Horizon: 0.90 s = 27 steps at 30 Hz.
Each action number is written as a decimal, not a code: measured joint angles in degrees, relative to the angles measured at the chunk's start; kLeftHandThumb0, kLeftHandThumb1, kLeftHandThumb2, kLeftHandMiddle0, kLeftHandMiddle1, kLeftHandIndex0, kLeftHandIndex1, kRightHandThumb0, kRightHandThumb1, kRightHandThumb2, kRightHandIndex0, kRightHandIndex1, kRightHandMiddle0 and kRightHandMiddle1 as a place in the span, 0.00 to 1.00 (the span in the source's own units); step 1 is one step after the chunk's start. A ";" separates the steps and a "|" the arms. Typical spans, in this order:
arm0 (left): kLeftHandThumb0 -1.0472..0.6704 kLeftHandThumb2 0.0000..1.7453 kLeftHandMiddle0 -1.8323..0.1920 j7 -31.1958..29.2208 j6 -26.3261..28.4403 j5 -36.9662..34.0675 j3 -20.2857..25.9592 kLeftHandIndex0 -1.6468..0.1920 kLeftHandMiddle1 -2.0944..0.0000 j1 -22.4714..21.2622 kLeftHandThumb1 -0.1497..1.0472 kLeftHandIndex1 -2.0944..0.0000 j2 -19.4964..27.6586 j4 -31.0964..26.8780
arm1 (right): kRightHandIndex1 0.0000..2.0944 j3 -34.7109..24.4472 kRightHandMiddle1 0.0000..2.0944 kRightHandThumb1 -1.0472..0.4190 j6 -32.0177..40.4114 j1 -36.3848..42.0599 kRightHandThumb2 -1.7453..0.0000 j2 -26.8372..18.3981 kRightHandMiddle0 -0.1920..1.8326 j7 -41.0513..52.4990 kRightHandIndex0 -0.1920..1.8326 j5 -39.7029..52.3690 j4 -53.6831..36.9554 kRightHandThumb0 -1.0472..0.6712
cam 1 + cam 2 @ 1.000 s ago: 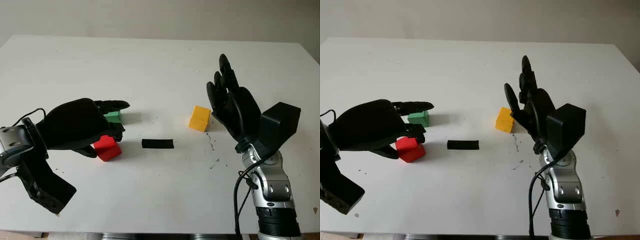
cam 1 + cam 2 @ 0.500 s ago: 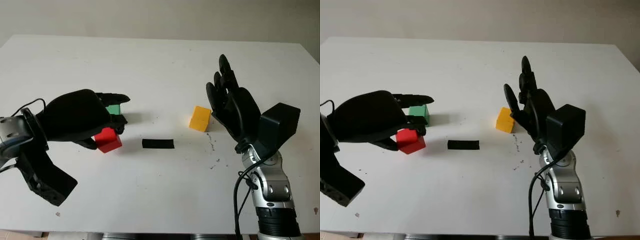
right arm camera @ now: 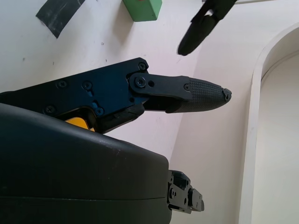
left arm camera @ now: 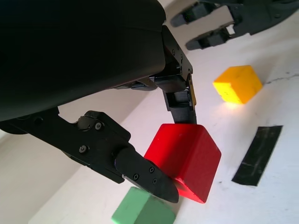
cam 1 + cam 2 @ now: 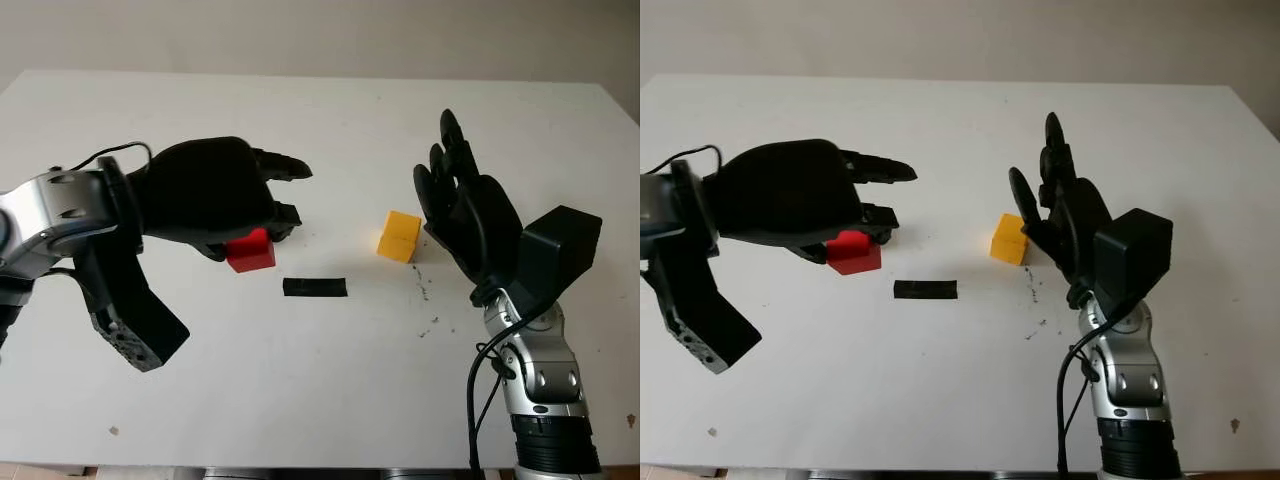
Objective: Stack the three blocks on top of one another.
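Observation:
My left hand (image 5: 268, 212) is shut on the red block (image 5: 250, 250) and holds it off the table, left of centre. In the left wrist view the red block (image 4: 184, 161) hangs between the fingers, just above and beside the green block (image 4: 142, 210) on the table. From the head views the green block is hidden under that hand. The yellow block (image 5: 399, 237) sits on the table right of centre. My right hand (image 5: 460, 200) is open and upright just to the right of the yellow block, not touching it.
A strip of black tape (image 5: 315, 287) lies flat on the white table (image 5: 320, 390) between the red and yellow blocks. Small dark marks dot the surface near the right hand. The table's far edge meets a pale wall.
My left hand has lifted the red block off the table and carried it away and to the right, over the green block, which it now covers. The right hand has stayed put.

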 measured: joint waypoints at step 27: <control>0.41 0.03 0.78 3.27 -5.66 1.54 -7.24 0.65 0.97 -6.15 0.86 0.27 -11.62 13.68 | 0.00 0.19 0.02 0.00 0.19 0.71 0.72 0.00 0.00 -0.95 0.00 -0.40 -0.91 0.21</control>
